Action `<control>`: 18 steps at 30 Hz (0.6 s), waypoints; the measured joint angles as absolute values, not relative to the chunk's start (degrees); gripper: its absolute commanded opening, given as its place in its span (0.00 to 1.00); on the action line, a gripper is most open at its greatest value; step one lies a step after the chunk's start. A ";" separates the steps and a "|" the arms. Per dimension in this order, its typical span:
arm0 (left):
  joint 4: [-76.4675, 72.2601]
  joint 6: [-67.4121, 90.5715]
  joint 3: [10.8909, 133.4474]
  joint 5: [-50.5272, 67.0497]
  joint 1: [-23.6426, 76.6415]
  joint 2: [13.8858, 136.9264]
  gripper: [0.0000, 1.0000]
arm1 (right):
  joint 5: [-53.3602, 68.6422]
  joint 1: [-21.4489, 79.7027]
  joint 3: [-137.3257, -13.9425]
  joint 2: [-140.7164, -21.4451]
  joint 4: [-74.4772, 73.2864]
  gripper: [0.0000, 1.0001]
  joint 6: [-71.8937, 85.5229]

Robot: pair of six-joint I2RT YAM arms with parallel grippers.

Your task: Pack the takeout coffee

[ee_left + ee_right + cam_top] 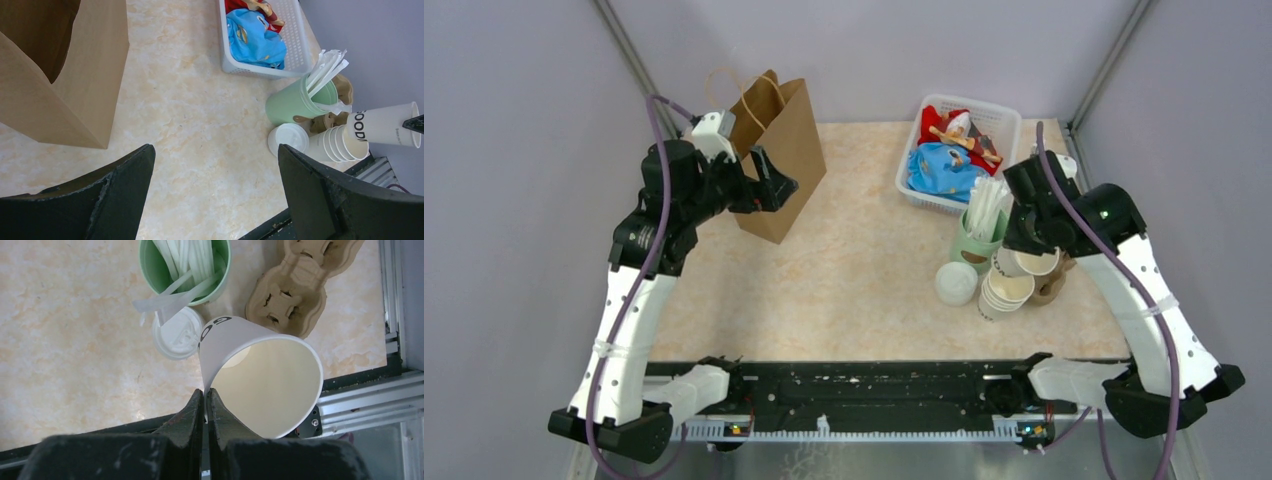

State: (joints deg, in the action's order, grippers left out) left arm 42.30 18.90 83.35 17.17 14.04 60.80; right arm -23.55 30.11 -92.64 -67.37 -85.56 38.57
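Right tool [205,402] pinches only the thin rim wall of the lidless takeout coffee [227,342], lifted beside the cup stack [1004,292]; paper could buckle or slip mid-carry to the bag [782,165]; left tool [215,152] spread wide.

Bright, diffuse light from above; the paper bag [779,150] casts a soft, faint shadow on the bench [864,260]; distant details stay sharp.

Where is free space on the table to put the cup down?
Bare: the table middle, between bag and basket, and the near strip left of the lid. Crowded: the right side, where green cup, cup stack and carrier stand close together. The right end effector holds the cup there.
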 measured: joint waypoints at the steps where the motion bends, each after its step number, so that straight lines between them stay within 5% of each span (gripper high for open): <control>1: 42.30 18.90 83.35 17.17 14.06 60.93 0.99 | -23.53 29.89 -93.10 -67.00 -85.60 0.00 38.44; 9: 42.24 19.11 83.33 17.72 14.13 61.49 0.98 | -13.26 30.46 -97.60 -63.83 -77.65 0.00 28.84; 14: 42.15 19.55 83.02 18.02 14.20 61.47 0.99 | -8.62 46.81 -98.00 -68.36 -68.53 0.00 25.36; 18: 43.35 19.62 83.02 14.22 14.28 60.55 0.98 | -12.49 55.44 -102.19 -84.25 -64.73 0.00 24.75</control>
